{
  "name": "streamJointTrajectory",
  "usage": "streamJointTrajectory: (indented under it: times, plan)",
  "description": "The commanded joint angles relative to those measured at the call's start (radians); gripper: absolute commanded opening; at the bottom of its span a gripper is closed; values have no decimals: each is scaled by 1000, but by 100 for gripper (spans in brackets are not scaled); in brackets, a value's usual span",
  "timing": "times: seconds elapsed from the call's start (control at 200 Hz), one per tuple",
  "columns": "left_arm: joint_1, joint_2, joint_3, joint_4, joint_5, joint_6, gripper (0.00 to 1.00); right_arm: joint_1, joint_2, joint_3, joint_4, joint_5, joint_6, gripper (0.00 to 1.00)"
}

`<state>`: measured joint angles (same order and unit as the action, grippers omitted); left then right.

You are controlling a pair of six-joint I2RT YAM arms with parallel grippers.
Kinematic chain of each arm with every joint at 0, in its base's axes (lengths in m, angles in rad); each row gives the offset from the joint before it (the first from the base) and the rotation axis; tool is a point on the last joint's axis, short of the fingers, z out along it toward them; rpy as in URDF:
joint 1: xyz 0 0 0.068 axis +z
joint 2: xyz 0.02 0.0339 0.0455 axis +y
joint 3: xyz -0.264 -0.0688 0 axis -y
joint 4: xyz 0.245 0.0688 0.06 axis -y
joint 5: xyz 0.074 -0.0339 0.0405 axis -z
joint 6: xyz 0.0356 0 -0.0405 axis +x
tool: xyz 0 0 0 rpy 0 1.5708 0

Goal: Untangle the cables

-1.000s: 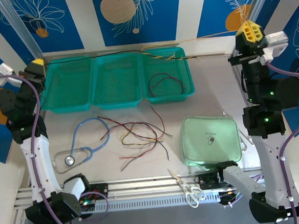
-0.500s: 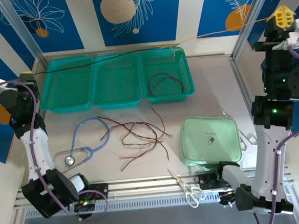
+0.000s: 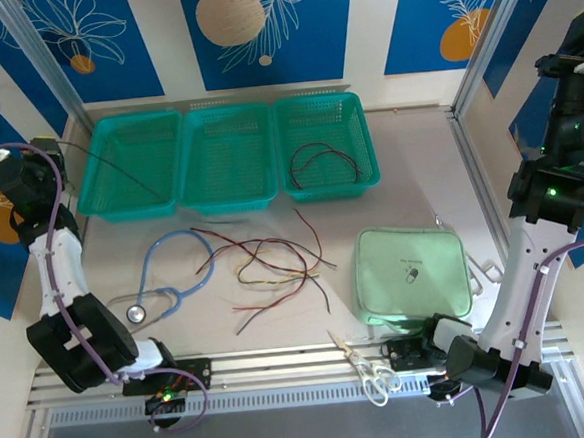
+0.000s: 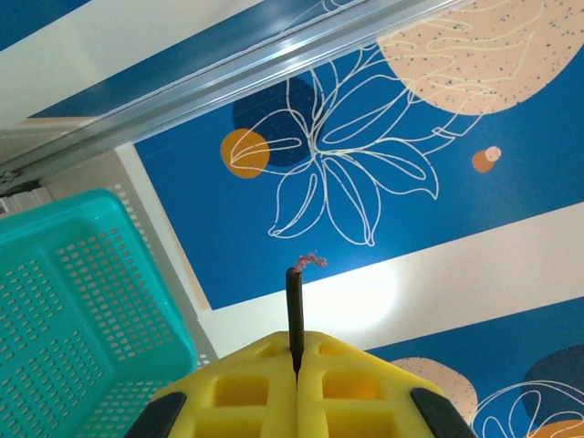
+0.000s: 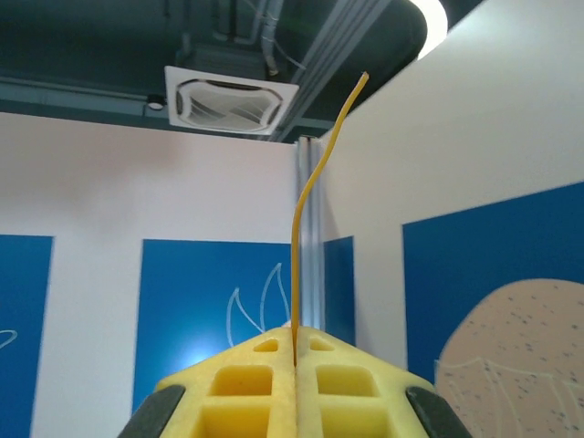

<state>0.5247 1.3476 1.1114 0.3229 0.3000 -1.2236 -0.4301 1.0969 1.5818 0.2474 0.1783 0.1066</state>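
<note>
Left gripper (image 4: 295, 356): yellow latticed fingers (image 4: 235, 391) pressed flat together, clamped on a thin black cable (image 4: 294, 306), with a short stub poking straight out past the tips and frayed copper strands at its end. Behind the stub, a blue wall panel with white leaf outlines (image 4: 347, 182). Low at the left, a corner of the leftmost of three teal perforated plastic baskets (image 4: 64, 310).

In the top view, wrist held high beyond the tabletop's left edge, beside the far left corner. Left arm (image 3: 57, 270) folded steeply upward from its base at the near left corner. Trailing from that wrist, the same black cable, slanting across the leftmost basket down towards the tabletop (image 3: 418, 160).

Right gripper (image 5: 294, 339): same yellow fingers shut tight on a thin yellow cable (image 5: 295, 237), rising straight from the tips and bending right near its end, aimed upward beside a white ceiling vent (image 5: 230, 99). Right arm (image 3: 524, 263) stretched tall from its base at the near right corner, reaching up and out past the tabletop's right edge.

Around the middle of the tabletop, a loose tangle of red, black and yellow cables (image 3: 275, 265), strands crossing one another. Just left of it, a light-blue stethoscope with a metal disc (image 3: 175, 272). To its right and near, a pale green zipped pouch (image 3: 411, 271). At the near edge, silver scissors with white handles (image 3: 368, 369). In the rightmost basket along the tabletop's far edge, one dark cable (image 3: 320, 162) curled in a loop.
</note>
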Motion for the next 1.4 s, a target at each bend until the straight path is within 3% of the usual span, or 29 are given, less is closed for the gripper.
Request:
streamJointTrajectory:
  times: [0.0, 0.19, 0.36, 0.55, 0.62, 0.715, 0.87, 0.95, 1.131, 1.396]
  plan:
    - [-8, 32, 58, 68, 43, -11, 0, -1, 1, 46, 0, -81, 116, 0]
    - [-103, 80, 238, 99, 97, -39, 0, 74, 23, 29, 5, -110, 134, 0]
    - [-174, 145, 509, 47, 94, -35, 0, 138, 40, 32, 3, -111, 138, 0]
    - [-176, 241, 763, 26, -8, 4, 0, 253, 58, 21, -2, -119, 108, 0]
    - [-176, 294, 817, 64, -70, -31, 0, 295, 68, 18, -2, -135, 102, 0]
    - [-178, 411, 980, 102, -63, -77, 0, 360, 84, 26, -18, -153, 60, 0]
    - [-183, 598, 1393, -77, -76, -19, 0, 431, 110, 48, -40, -156, -7, 0]
    - [-179, 656, 1506, -108, -112, 0, 0, 449, 123, 53, -43, -152, -17, 0]
    - [-175, 637, 1399, -147, -20, 59, 0, 488, 145, 53, -30, -148, -19, 0]
    - [-184, 460, 789, -94, 29, 204, 0, 583, 243, 154, -18, -177, -20, 0]
